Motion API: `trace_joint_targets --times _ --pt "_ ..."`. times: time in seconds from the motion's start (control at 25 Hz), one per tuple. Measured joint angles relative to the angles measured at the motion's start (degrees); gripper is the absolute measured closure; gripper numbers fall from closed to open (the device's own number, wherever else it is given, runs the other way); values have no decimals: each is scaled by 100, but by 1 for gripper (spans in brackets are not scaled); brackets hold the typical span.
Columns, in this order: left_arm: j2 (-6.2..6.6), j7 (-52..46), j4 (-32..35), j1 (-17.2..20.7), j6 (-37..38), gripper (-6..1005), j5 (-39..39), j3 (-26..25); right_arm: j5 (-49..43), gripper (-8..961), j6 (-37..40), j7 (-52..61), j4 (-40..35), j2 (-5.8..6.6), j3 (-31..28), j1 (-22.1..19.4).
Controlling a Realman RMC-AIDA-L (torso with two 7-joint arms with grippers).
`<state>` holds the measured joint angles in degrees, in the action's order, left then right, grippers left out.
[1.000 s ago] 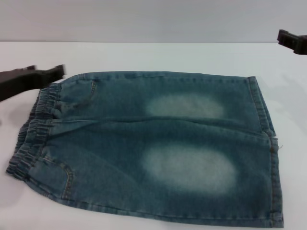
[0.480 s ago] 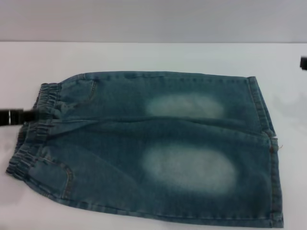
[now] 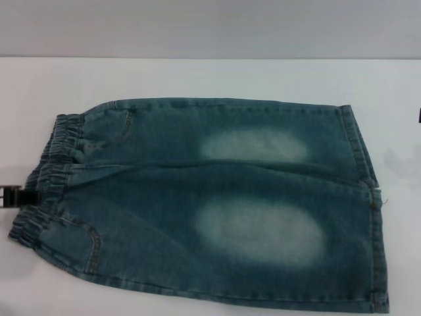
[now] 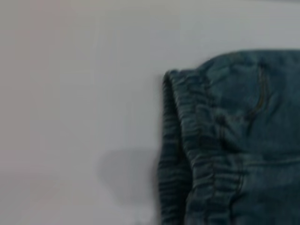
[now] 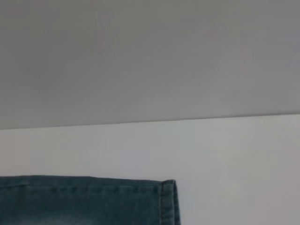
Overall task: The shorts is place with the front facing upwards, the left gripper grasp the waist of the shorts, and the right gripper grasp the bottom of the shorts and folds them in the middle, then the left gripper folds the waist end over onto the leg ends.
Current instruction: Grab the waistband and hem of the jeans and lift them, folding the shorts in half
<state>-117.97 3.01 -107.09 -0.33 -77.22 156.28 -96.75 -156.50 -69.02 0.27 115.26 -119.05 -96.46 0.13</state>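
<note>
Blue denim shorts point(image 3: 217, 197) lie flat on the white table point(image 3: 217, 76), front up. The elastic waist point(image 3: 49, 181) is at the left and the leg hems point(image 3: 371, 204) are at the right. My left gripper point(image 3: 16, 196) shows as a dark bar at the picture's left edge, level with the middle of the waistband and hovering above its outer edge. The left wrist view looks down on the gathered waistband point(image 4: 197, 150). Only a dark sliver of my right gripper point(image 3: 419, 115) shows at the right edge, away from the hems. The right wrist view shows a hem corner point(image 5: 166, 201).
Bare white table surrounds the shorts on the far side, left and right. The table's far edge point(image 3: 210, 58) meets a grey wall. The shorts' near edge reaches the bottom of the head view.
My left gripper has come from the far waist corner toward me along the waistband. My right gripper has dropped lower and slid almost out at the right edge. The shorts have not moved.
</note>
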Motion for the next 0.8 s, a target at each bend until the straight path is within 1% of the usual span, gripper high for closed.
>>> trace_joint_targets --times 0.16,0.44,0.8 --pt "-11 -123 39 -101 -290 300 260 97 -15 243 126 -1 -109 7 35 13" --pt "-15 -147 320 -142 -227 320 277 180 -6 242 150 -33 -143 15 43 36" --pt "-15 -188 372 -151 -206 345 280 299 8 243 156 -108 -139 6 46 22"
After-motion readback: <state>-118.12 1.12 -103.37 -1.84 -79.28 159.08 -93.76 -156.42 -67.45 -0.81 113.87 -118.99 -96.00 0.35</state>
